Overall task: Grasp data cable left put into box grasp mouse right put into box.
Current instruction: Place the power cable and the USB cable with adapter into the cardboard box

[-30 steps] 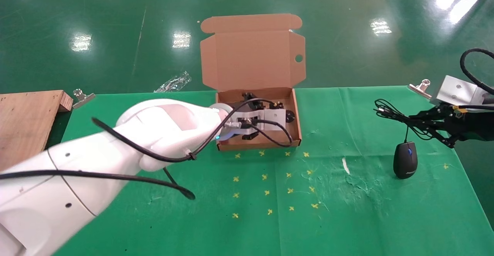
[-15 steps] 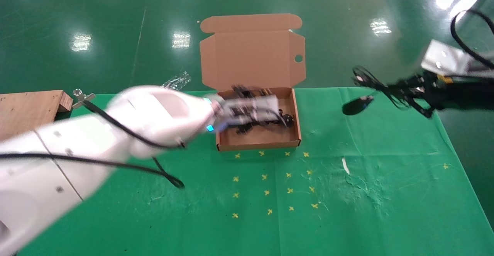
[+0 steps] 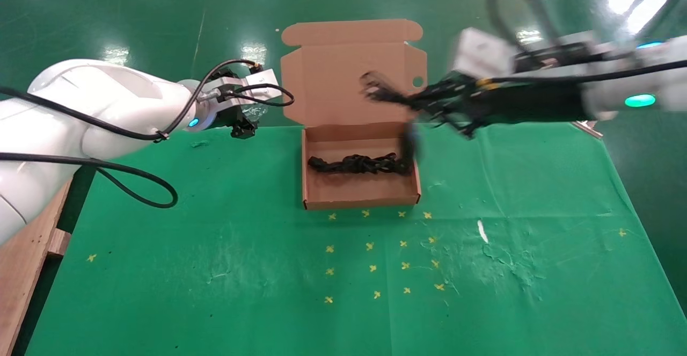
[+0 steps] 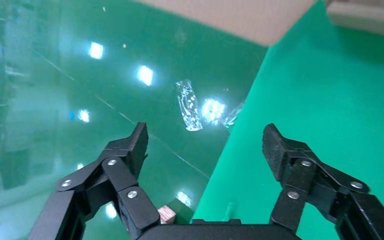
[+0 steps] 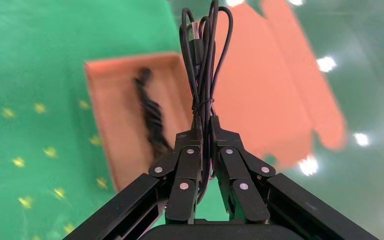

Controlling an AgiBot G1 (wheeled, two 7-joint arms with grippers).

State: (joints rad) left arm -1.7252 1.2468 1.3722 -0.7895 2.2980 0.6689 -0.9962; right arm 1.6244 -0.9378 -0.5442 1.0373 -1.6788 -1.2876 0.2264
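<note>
a: head view first. what's in the box (image 3: pixel 360 200)?

b: the shallow brown corrugated cardboard box sits on the green cloth of the worktop (image 3: pixel 214 270), flap lid standing open at the far side with one small round hole in it. the data cable (image 3: pixel 358 164) lies inside on the floor, a thick black twisted bundle running side to side.

a: and the mouse?

b: the mouse (image 3: pixel 410 144) is a dark blurred shape hanging at the box's right wall, below the right tool (image 3: pixel 375 92). its thin cord runs up to that tool, which is over the far right part of the box in front of the lid.

a: the left tool?

b: the left tool (image 3: pixel 242 126) is well left of the box, at the worktop's far edge.

a: left wrist view?

b: the left tool (image 4: pixel 205 145) has its black fingers (image 4: pixel 130 150) spread wide apart with nothing between them; below is the green cloth edge and glossy green floor, with a crumpled clear plastic scrap (image 4: pixel 189 106) on it.

a: right wrist view?

b: the right tool (image 5: pixel 204 127) is pinched together on the mouse's looped thin black cord, which sticks out past the tips. beneath it is the box (image 5: pixel 105 145) with the data cable (image 5: pixel 152 117) inside. the mouse itself doesn't show here.
</note>
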